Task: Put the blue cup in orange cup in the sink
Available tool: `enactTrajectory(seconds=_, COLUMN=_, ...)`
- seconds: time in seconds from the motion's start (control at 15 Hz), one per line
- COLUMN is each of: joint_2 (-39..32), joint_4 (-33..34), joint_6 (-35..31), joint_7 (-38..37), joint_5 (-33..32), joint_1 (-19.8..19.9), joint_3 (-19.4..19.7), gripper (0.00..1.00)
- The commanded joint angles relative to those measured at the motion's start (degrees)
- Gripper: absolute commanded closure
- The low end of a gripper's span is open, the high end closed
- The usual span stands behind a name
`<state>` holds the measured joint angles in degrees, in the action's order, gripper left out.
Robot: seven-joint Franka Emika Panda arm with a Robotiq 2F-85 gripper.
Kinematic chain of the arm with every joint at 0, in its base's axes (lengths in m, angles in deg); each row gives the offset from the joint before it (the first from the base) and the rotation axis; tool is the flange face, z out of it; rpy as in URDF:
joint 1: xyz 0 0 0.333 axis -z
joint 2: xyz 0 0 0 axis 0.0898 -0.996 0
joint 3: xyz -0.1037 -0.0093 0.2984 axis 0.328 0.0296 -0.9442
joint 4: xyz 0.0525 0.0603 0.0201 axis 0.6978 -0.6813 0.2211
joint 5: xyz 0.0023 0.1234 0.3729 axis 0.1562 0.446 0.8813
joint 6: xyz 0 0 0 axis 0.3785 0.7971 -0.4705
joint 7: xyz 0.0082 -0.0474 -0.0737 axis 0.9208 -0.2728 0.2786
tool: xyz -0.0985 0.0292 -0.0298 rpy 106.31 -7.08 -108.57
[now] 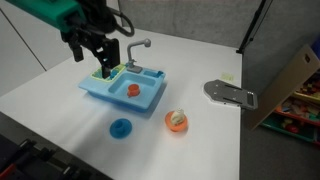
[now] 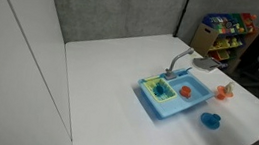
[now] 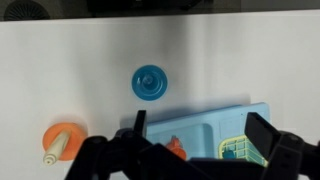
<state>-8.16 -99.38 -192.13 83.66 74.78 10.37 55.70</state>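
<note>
The light-blue sink (image 1: 150, 98) stands mid-table with its grey faucet (image 1: 137, 46); it shows in both exterior views (image 2: 199, 95) and the wrist view (image 3: 205, 120). The small orange cup (image 1: 132, 90) sits in the basin (image 2: 185, 91) (image 3: 176, 148). A small blue item, apparently the blue cup (image 3: 228, 152), lies in the green-yellow side compartment (image 2: 160, 89). My gripper (image 1: 100, 62) hangs open and empty well above that compartment; its fingers (image 3: 200, 132) straddle the sink in the wrist view. The gripper does not show in the exterior view that has the toy shelf.
A flat blue disc (image 1: 121, 127) (image 3: 150, 81) and a wider orange bowl with a pale item (image 1: 176, 120) (image 3: 65, 140) lie on the white table in front of the sink. A grey flat tool (image 1: 230, 93) lies near the table edge. A toy shelf (image 2: 226, 30) stands behind.
</note>
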Motion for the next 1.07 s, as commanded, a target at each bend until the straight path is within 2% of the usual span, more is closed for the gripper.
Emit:
enactTrajectory(seconds=0.0, joint_2=-1.81, joint_4=-4.71, joint_6=-8.90, joint_7=-2.77, joint_5=-1.10, joint_1=0.61, joint_3=-2.54, gripper=0.00)
enactTrajectory(seconds=0.2, joint_2=-4.46, joint_4=-9.14, joint_6=-18.32, joint_7=-5.17, joint_5=-2.54, joint_1=0.62, joint_3=-4.01, gripper=0.00)
enactTrajectory(seconds=0.47, joint_2=-10.54, joint_4=-11.68, joint_6=-26.82, joint_7=-8.77, joint_5=-4.91, joint_1=0.35, joint_3=-5.52, gripper=0.00)
enactTrajectory(seconds=1.0, joint_2=-26.45, joint_4=-6.08, joint_6=-34.03, joint_7=-13.53, joint_5=-6.64, joint_1=-0.55, joint_3=-7.20, gripper=0.00)
